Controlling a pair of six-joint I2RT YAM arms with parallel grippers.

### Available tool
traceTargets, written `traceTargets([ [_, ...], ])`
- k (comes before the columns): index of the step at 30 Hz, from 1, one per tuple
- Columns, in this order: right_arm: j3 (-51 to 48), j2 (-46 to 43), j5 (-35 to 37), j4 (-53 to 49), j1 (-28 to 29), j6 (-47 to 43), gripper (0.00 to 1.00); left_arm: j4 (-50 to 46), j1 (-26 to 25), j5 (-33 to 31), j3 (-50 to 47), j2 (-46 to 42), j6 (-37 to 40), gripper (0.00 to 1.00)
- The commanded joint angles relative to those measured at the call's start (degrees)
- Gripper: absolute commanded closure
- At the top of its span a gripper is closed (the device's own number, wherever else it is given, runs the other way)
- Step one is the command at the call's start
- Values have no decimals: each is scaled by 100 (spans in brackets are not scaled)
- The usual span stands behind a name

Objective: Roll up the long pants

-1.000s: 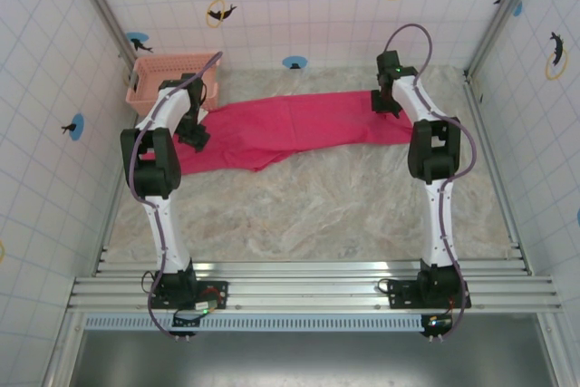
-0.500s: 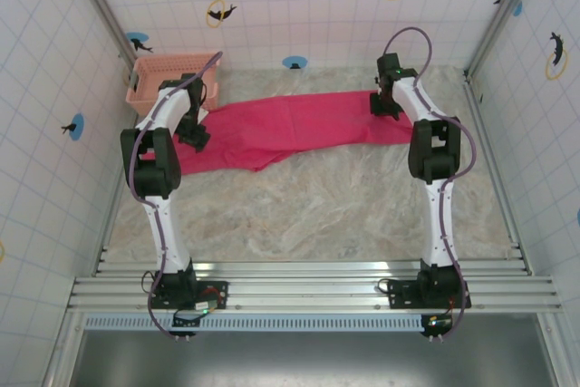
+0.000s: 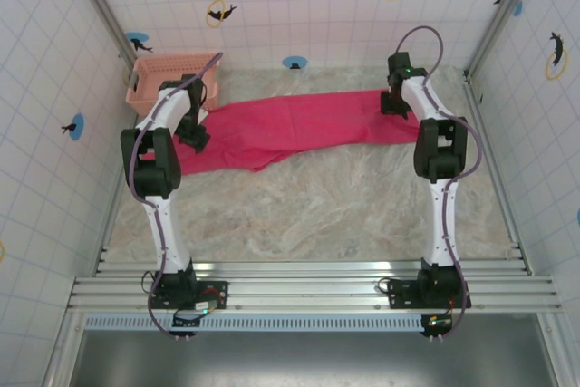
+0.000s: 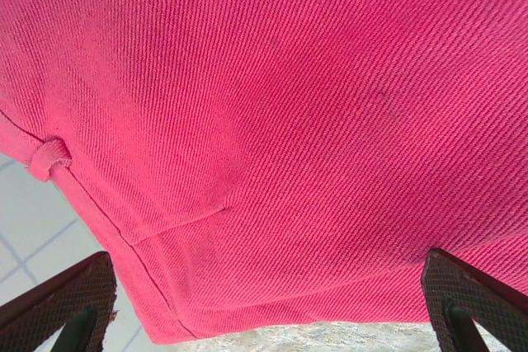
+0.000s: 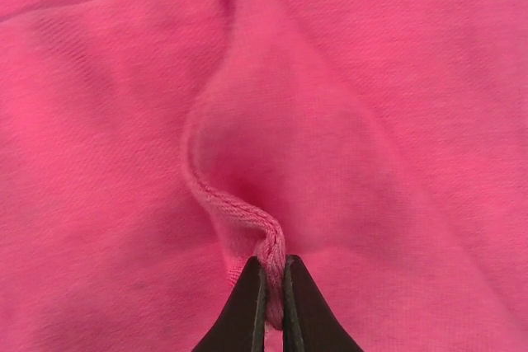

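Note:
The long pants (image 3: 299, 124) lie spread across the back of the table as a long magenta-red strip. My left gripper (image 3: 193, 138) hovers over their left end. In the left wrist view it (image 4: 264, 315) is open wide, its fingertips (image 4: 62, 307) standing far apart over the waist fabric (image 4: 272, 121), near a belt loop (image 4: 49, 157). My right gripper (image 3: 395, 104) is at the right end of the pants. In the right wrist view it (image 5: 274, 302) is shut on a raised fold of stitched hem (image 5: 247, 220), which puckers the cloth around it.
A pale pink lattice basket (image 3: 168, 74) stands in the back left corner, just behind the left arm. Tiled walls close in the back and both sides. Bare marbled tabletop (image 3: 308, 215) stretches from the pants to the near rail.
My right gripper has closed onto the hem and shifted slightly right, drawing the cloth with it. The left arm has stayed put, still open.

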Motion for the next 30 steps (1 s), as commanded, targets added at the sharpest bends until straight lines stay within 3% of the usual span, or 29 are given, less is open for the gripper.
traceTargets([
  [1, 404, -240, 605, 167, -287, -102, 100, -48, 28, -120, -57, -15, 82, 3],
  [10, 2123, 738, 823, 389, -760, -252, 97, -17, 49, -467, -39, -24, 136, 3],
  [11, 2363, 891, 875, 429, -793, -277, 86, 20, 56, -494, -88, -32, 160, 3],
  [13, 2746, 1115, 1013, 422, -858, -230, 54, 53, 49, -544, -136, -12, 153, 3],
  [14, 2861, 1166, 1000, 424, -909, -182, 45, 62, 51, -543, -145, 6, 140, 3],
  [17, 2725, 1017, 978, 418, -1091, 19, 29, 64, 41, -587, -126, -4, 117, 3],
  [19, 2521, 808, 594, 346, -1278, 142, 26, 66, 29, -548, -124, -57, 109, 3],
  [23, 1317, -124, -187, 67, -1542, 356, 26, 158, -58, -512, -249, -270, 99, 3],
  [26, -587, -1282, -448, 568, -1549, 492, 26, 209, -155, -410, -312, -388, 55, 3],
  [30, -3095, -2560, -1311, 1749, -1863, 1246, 26, 191, -300, -181, -360, -480, -12, 3],
])
